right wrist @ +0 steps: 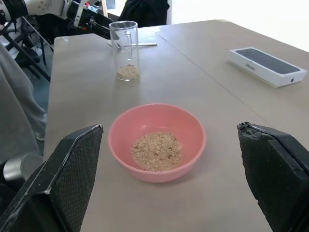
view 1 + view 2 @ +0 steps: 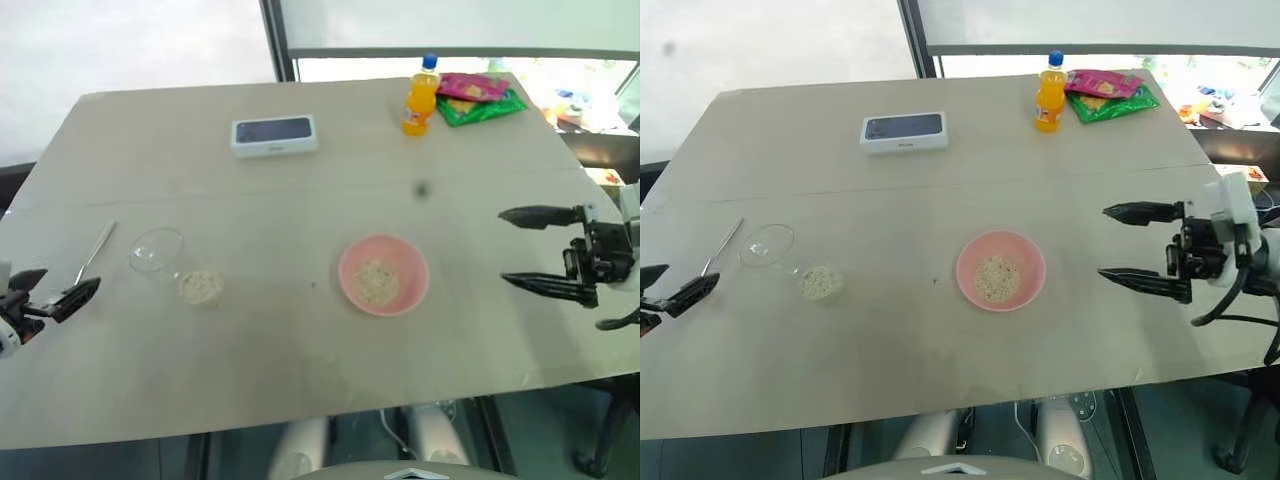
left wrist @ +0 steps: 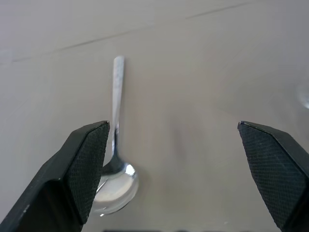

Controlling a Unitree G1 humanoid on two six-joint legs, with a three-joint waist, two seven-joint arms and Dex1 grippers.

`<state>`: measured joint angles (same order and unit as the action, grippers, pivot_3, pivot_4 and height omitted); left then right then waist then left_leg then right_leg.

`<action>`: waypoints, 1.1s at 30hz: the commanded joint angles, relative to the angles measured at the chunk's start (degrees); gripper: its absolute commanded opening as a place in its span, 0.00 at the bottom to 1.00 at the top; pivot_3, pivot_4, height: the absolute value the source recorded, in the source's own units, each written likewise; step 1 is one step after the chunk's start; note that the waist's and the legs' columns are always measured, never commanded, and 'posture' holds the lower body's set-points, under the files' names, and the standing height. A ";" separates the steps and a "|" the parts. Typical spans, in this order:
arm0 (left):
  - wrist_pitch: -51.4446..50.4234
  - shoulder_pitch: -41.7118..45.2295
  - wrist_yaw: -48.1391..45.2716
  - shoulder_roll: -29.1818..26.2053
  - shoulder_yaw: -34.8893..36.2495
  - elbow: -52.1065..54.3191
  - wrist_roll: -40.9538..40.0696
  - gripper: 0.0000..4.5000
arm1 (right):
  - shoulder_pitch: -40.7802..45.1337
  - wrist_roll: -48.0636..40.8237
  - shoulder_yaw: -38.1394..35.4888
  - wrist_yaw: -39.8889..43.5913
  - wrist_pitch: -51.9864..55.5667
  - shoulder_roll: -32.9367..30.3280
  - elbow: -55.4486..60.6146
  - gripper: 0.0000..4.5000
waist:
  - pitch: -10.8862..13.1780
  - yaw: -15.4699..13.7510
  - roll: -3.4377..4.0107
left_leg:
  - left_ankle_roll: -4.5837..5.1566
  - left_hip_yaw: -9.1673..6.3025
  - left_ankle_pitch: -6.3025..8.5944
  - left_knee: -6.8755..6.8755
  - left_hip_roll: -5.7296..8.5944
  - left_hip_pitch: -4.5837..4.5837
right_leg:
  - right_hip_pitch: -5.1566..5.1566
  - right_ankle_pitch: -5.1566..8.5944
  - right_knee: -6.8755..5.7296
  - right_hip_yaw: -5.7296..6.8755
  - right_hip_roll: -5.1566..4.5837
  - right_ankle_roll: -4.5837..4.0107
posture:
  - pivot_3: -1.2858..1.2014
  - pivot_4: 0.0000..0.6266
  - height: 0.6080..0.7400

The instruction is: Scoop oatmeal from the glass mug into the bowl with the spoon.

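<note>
The spoon (image 2: 95,252) lies flat on the table at the far left, its oval end nearest me. Just above that end hovers my left gripper (image 2: 68,279), open, and in the left wrist view the spoon (image 3: 116,145) sits by one fingertip (image 3: 91,154), untouched. Right of the spoon stands the glass mug (image 2: 160,255), upright, with oatmeal (image 2: 200,287) at its bottom. The pink bowl (image 2: 412,262) rests mid-table and holds oatmeal (image 2: 377,283) too. My right gripper (image 2: 505,247) hangs open well to the right of the bowl (image 1: 125,154), pointing toward it.
A white phone box (image 2: 274,135) lies at the back of the table. An orange drink bottle (image 2: 421,97) and snack packets (image 2: 480,98) stand at the back right corner. The table's right edge runs close under my right gripper.
</note>
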<state>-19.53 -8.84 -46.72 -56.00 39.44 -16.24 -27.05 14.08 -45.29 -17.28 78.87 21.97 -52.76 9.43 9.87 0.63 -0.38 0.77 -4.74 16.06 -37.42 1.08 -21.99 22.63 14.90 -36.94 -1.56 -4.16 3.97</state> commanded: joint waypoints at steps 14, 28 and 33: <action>10.98 21.24 -5.62 -8.09 -11.66 -32.20 11.29 1.00 | 1.21 0.59 -2.82 -1.31 -0.82 -0.91 -0.15 1.00 | -0.01 0.03 -0.03 | -0.01 -0.01 -0.01 0.05 0.15 -0.11 | 0.16 -0.02 -0.05 0.01 -0.13 0.01 | 0.52 0.24 1.00; 12.79 38.64 -2.05 -6.53 -23.35 -53.29 20.86 0.37 | 1.67 0.53 -2.41 -4.29 0.13 0.53 1.82 1.00 | -0.02 0.16 -0.06 | -0.04 -0.02 -0.06 -0.20 0.42 -0.04 | 0.26 -0.01 -0.73 0.00 -0.05 0.03 | 0.52 0.24 1.00; 12.37 39.98 -0.42 -6.63 -23.11 -55.98 20.81 0.01 | 0.87 -0.15 -3.72 -5.73 0.94 0.47 3.04 1.00 | -0.03 0.85 -0.03 | -0.08 0.00 -0.09 -0.36 0.33 0.15 | 0.23 -0.01 -1.10 -0.10 0.12 0.04 | 0.52 0.24 1.00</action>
<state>-6.54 31.44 -47.99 -61.97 16.25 -70.72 -6.91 14.92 -44.21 -18.81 73.38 22.73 -51.95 10.64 9.84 1.49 -0.41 0.68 -4.74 15.96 -37.80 1.41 -21.83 22.86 14.89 -38.07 -1.66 -4.04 4.00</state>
